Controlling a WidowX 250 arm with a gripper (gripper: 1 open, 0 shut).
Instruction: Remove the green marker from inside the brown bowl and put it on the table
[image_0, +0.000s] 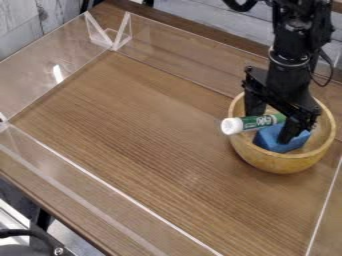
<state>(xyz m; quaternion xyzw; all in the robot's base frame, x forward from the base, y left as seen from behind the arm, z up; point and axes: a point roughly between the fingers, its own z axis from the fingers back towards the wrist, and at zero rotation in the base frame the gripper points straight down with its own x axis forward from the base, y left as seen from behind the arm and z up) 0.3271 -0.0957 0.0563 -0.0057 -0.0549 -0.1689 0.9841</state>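
Note:
The brown bowl (302, 155) stands on the table (147, 120) at the right. The green marker (251, 123) lies across the bowl's left rim, its white-capped end poking out to the left and its barrel reaching in under the gripper. A blue block (281, 142) rests inside the bowl. My black gripper (279, 115) points straight down into the bowl with its jaws open, one finger on each side of the marker's inner end. I cannot tell whether the fingers touch the marker.
Low clear acrylic walls (54, 70) edge the tabletop, with a folded clear corner piece (110, 32) at the back left. The right wall runs just beyond the bowl. Bare wood spreads to the left and front of the bowl.

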